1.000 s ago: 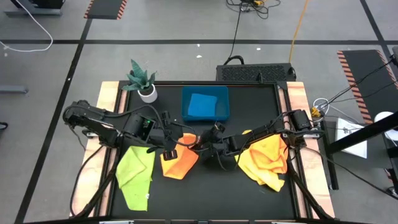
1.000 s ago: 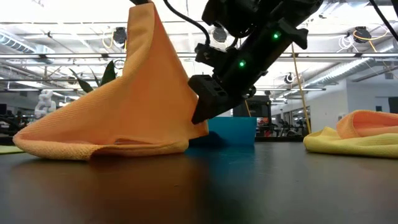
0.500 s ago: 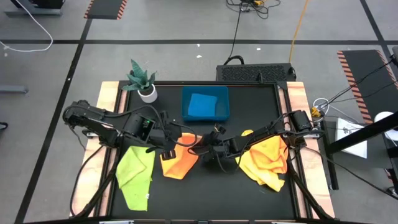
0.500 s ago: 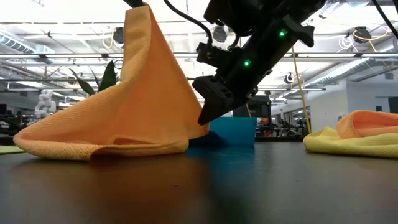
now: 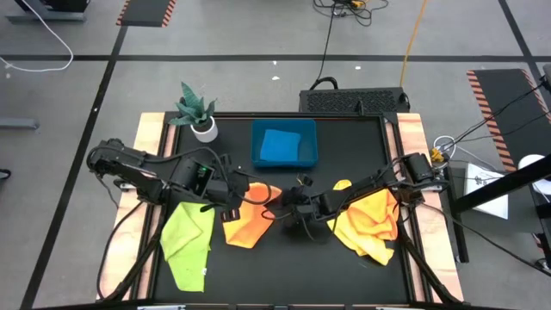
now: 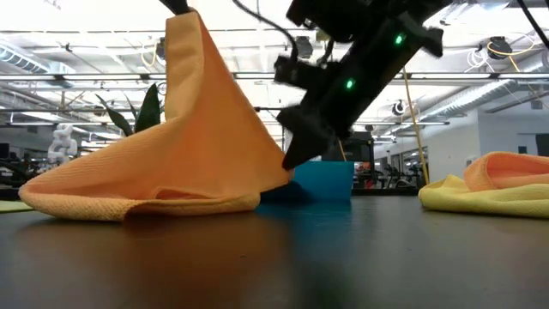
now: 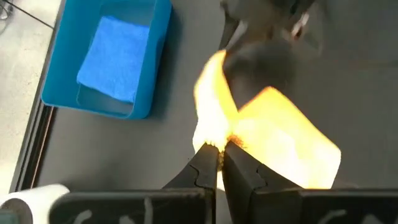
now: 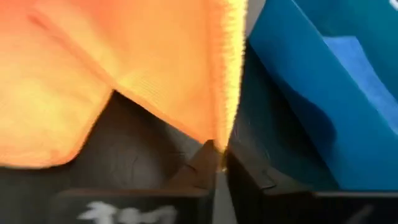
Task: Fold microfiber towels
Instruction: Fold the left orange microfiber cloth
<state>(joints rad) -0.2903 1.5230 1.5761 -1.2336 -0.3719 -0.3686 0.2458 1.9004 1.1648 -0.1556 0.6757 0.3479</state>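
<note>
Now the orange towel [image 5: 248, 221] is mid-fold near the middle of the table [image 5: 344, 155], between the lime green towel [image 5: 186, 241] toward the left edge and the crumpled yellow towel [image 5: 366, 222] toward the right edge. The left gripper [image 7: 216, 167] is pinched tight on one edge of the orange towel and holds it high, so the cloth rises in a peak while the rest lies on the surface. The right gripper [image 8: 219, 163] has its fingers closed on the cloth's other edge, low down, just in front of the blue tray [image 5: 284, 144], which sits at the back edge with a folded blue towel [image 5: 279, 145] in it. Judging by this, the step in hand is stretching the orange towel between both arms. The next move likely calls for lifting the two held edges until the towel is off the table and pulling it taut between the grippers.
</note>
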